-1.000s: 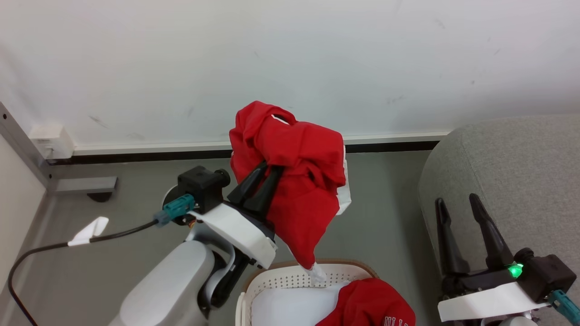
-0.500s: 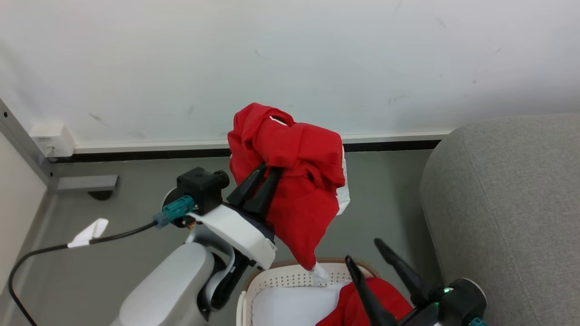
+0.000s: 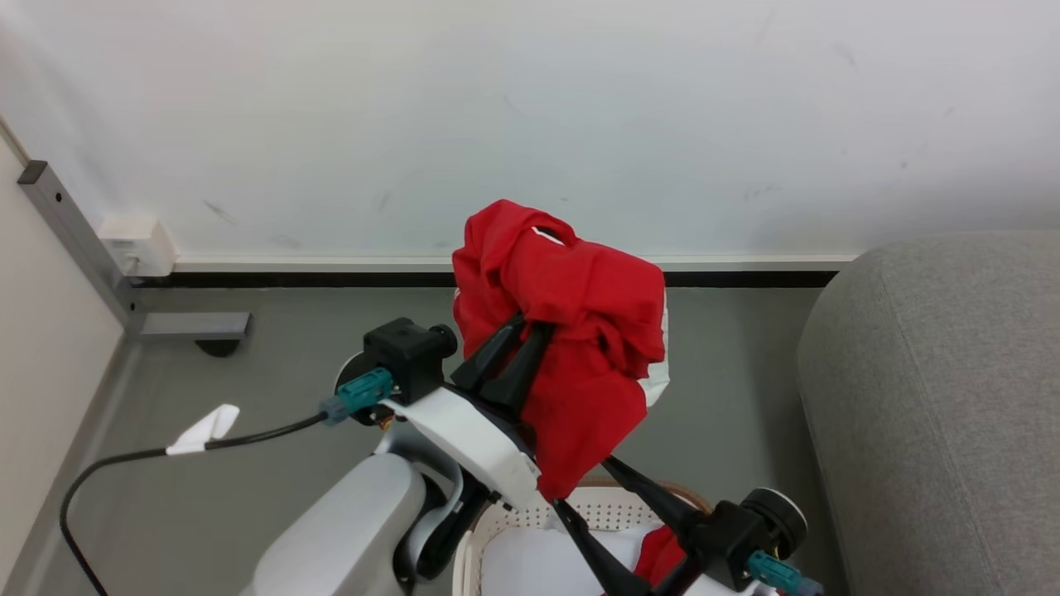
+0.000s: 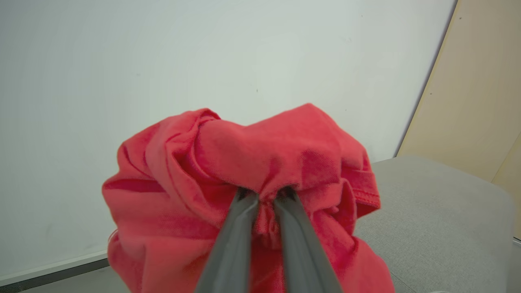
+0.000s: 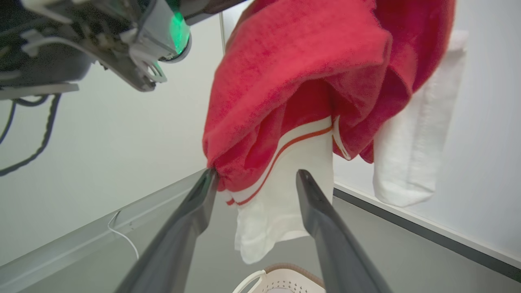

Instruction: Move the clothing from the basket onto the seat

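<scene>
Head view: mid-frame, the left gripper [image 3: 520, 343] has its jaws clamped on a bunched red garment [image 3: 580, 331], held up in the air in front of the wall. Down at the bottom edge sits the basket [image 3: 530, 517], white with a brown rim, and a second red garment [image 3: 658, 553] lies inside it. The right gripper [image 3: 580, 482] is at lower centre, fingers spread wide under the garment's hanging tip. The grey sofa [image 3: 936, 397] fills the right side.

Left wrist view: the left gripper [image 4: 264, 195] is pinched tight, and the red garment [image 4: 244, 162] balloons over the fingertips. The sofa [image 4: 439, 215] is at lower right.

Right wrist view: the right gripper [image 5: 257, 174] gapes open. The red garment [image 5: 305, 61] drapes from the top of the frame, and its white, red-striped panel hangs between the fingers. The basket [image 5: 281, 276] peeks in at bottom centre.
</scene>
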Tool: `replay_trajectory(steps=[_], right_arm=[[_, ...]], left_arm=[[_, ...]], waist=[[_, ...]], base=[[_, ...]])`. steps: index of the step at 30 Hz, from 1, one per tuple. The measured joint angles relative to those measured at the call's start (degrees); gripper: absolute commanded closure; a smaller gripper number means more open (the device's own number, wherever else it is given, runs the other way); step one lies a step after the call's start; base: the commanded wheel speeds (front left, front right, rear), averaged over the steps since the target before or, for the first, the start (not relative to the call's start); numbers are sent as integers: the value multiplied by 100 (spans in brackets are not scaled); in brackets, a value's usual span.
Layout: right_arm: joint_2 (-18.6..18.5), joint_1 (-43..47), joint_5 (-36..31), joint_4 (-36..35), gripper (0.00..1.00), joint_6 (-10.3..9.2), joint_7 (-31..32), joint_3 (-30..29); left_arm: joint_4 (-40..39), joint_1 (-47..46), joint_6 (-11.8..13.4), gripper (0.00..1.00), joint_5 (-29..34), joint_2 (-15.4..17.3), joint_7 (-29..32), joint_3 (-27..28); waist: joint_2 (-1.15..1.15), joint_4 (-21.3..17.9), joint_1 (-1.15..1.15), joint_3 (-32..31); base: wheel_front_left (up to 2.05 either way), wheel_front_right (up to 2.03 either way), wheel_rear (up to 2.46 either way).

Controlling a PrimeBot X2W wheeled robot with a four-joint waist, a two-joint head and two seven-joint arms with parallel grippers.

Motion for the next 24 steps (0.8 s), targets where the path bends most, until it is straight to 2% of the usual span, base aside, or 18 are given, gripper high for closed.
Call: replay_trajectory(steps=[9, 14, 21, 24], right_arm=[[259, -696, 168, 973, 0, 0, 0, 352], [320, -934, 245, 1137, 0, 0, 0, 565], [363, -1038, 459, 1205, 0, 0, 1, 545], [371, -1191, 535, 1321, 0, 0, 1, 358]], left_arm=[[115, -25, -109, 100, -12, -208, 0, -200], [163, -65, -132, 100, -22, -276, -1, -240], [213, -68, -145, 100, -35, -298, -20, -282], [218, -68, -151, 100, -35, -322, -19, -323]], waist=[[0, 316, 0, -44], [0, 500, 1, -63], [0, 667, 0, -51], [0, 700, 0, -29]], base=[[0, 0, 0], [0, 0, 0], [0, 0, 0], [0, 0, 0]])
